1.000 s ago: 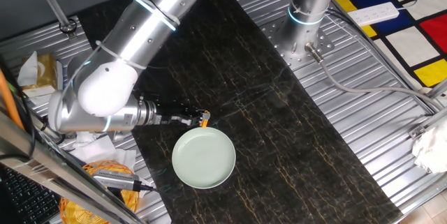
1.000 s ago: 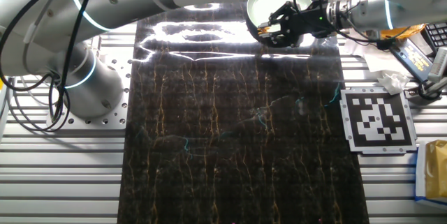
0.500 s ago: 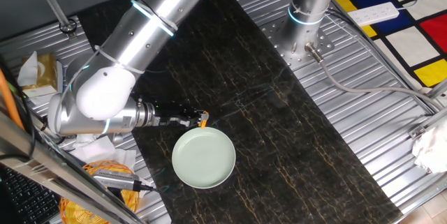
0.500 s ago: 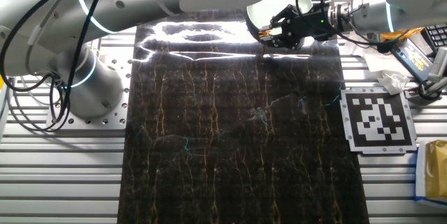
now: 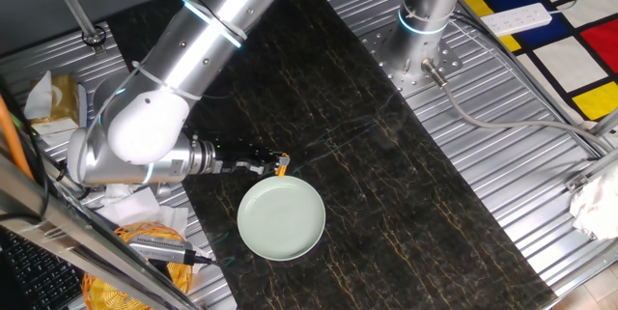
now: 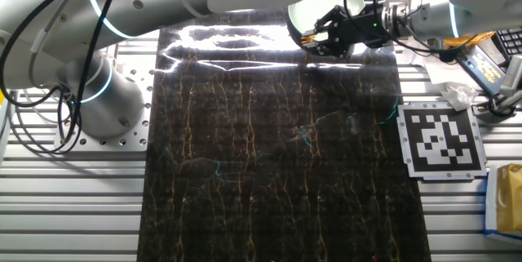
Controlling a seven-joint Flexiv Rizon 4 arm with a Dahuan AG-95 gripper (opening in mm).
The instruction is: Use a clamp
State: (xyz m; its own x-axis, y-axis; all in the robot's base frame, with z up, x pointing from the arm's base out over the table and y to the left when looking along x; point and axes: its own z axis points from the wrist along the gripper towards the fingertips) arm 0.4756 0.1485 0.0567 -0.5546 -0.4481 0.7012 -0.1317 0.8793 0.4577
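Observation:
My gripper (image 5: 275,166) sits low over the dark mat, just beyond the rim of the pale green plate (image 5: 281,218). Its black fingers are shut on the small orange-yellow clamp (image 5: 283,165), which pokes out at the tips toward the plate. In the other fixed view the gripper (image 6: 311,40) shows at the top, the clamp (image 6: 307,39) a small orange spot at its tip against the plate's (image 6: 326,2) near rim. How the clamp's prongs stand relative to the rim is too small to tell.
A dark marbled mat (image 5: 367,146) covers the metal table. Crumpled paper and orange cable (image 5: 145,242) lie at the left edge behind the arm. A black-and-white marker board (image 6: 440,139) rests right of the mat. The arm's base (image 5: 425,20) stands at the far end.
Over the last second the gripper and clamp have not visibly moved along the mat; between half a second ago and now nothing visibly moves.

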